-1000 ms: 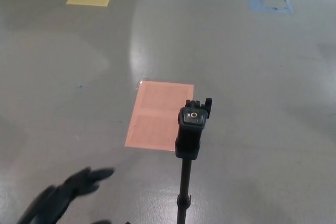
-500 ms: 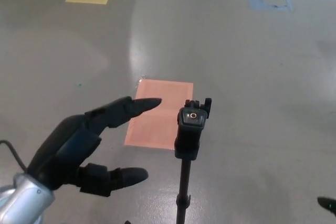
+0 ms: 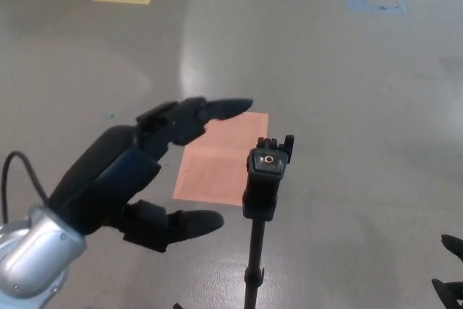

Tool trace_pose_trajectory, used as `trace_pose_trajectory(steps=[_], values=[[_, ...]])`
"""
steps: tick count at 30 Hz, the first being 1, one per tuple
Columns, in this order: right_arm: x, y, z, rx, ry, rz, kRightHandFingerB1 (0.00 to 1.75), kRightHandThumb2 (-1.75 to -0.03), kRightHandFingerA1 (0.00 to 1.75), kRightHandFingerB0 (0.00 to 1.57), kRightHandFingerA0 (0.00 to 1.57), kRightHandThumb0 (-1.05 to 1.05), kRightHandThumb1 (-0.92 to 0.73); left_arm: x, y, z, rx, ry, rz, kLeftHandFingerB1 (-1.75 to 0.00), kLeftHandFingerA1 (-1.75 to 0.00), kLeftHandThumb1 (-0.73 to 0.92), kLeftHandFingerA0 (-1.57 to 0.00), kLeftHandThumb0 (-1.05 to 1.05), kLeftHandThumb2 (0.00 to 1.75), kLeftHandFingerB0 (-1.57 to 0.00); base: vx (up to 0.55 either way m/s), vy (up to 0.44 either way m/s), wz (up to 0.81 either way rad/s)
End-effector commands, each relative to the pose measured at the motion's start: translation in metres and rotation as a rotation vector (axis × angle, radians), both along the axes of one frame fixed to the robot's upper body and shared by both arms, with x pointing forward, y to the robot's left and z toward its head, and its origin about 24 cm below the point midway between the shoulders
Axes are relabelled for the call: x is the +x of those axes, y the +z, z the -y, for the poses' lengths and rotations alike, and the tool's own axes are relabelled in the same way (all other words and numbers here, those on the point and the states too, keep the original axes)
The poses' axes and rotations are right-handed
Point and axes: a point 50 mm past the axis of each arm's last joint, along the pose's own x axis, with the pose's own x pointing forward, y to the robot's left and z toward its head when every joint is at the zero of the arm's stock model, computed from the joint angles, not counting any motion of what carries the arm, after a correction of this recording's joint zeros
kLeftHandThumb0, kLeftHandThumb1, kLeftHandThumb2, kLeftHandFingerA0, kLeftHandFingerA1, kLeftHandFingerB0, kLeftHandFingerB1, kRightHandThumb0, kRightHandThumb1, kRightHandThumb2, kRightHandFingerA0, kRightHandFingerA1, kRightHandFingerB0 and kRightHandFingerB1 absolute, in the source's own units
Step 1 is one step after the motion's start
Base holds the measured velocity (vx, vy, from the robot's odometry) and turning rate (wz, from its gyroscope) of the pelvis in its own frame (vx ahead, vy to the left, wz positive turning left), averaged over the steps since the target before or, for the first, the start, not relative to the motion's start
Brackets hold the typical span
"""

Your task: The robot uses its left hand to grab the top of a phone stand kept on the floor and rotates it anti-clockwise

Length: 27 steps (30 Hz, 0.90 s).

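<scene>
Grey floor (image 3: 347, 106) with an orange patch (image 3: 217, 168), we note the phone stand (image 3: 264, 179) upright at centre, left hand (image 3: 137, 179) spread wide and empty just left of its top, fingers (image 3: 210, 112) not touching, right hand (image 3: 450, 280) barely visible, state unclear

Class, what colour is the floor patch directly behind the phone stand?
Salmon pink patch, behind the phone stand; head view.

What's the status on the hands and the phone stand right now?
Left hand open, fingers spread, left of the phone stand, not touching. Right hand barely in frame, state unclear. Stand upright, ungrasped. Nothing between hand and stand top.
</scene>
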Motion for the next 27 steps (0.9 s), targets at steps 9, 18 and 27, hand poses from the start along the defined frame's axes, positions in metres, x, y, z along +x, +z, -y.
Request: trace_pose_trajectory(steps=[9, 18, 27], values=[[-0.001, -0.001, 0.004, 0.004, -0.015, -0.018, 0.3, -0.63, 0.48, 0.15, 0.65, -0.36, -0.79, 0.023, 0.01, 0.025, 0.136, 0.008, 0.083, -0.49, -0.47, 0.25, 0.0, -0.31, 0.84, 0.0, 0.0, 0.0, 0.0], [0.003, 0.001, 0.006, 0.016, -0.023, -0.021, 0.31, -0.66, 0.49, 0.15, 0.65, -0.36, -0.78, 0.041, 0.009, 0.041, 0.239, 0.032, 0.16, -0.26, -0.31, 0.38, -0.03, -0.61, 0.78, -0.02, 0.0, 0.0, 0.0], [0.002, 0.001, 0.007, 0.017, -0.027, -0.021, 0.3, -0.62, 0.47, 0.15, 0.66, -0.33, -0.77, 0.047, 0.001, 0.049, 0.283, 0.037, 0.196, -0.26, -0.31, 0.36, -0.03, -0.58, 0.78, -0.02, 0.0, 0.0, 0.0]])
